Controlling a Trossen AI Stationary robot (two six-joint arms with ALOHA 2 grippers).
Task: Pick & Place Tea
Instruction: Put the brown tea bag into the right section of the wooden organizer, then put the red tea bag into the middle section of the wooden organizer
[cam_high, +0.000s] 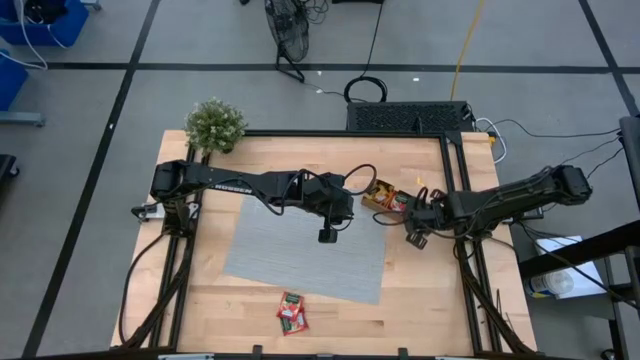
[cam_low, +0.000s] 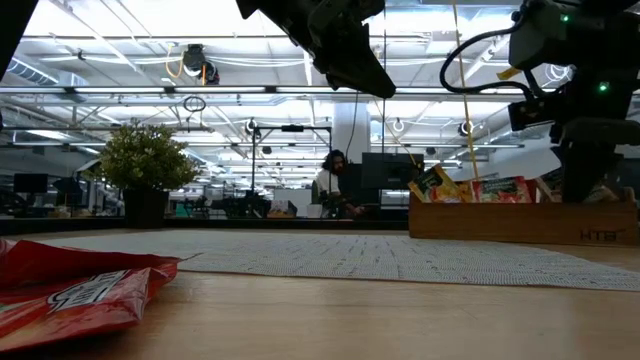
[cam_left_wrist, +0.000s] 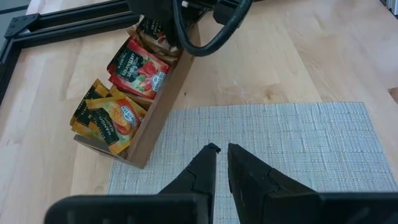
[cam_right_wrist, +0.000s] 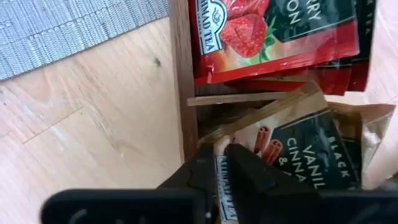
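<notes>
Two red sachets (cam_high: 293, 312) already out, lying on the bare table (cam_high: 440, 290) near its front edge, just off the grey mat (cam_high: 300, 240); remainder of the tea noted packed upright in the wooden tray (cam_left_wrist: 155, 118) beside the mat's far right corner, red sachets (cam_left_wrist: 138, 68) in one compartment, orange-yellow sachets (cam_left_wrist: 106, 118) in the next, and pale-and-dark-green sachets (cam_right_wrist: 305, 143) in the compartment under the right arm. Mat itself bare, nothing on it. Judged early in the job: most sachets not yet lifted out. Left gripper (cam_left_wrist: 221, 163) hanging above the mat's middle, fingers nearly together with a thin gap, holding nothing. Right gripper (cam_right_wrist: 222, 171) down at the tray, fingertips pinched on the upper edge of one pale-and-dark-green sachet (cam_right_wrist: 225, 180), that sachet not yet clear of its compartment. Next step, by judgement: lift it free and carry it across. Risk noted: thin edge grip, neighbouring sachets likely to drag up with it.
</notes>
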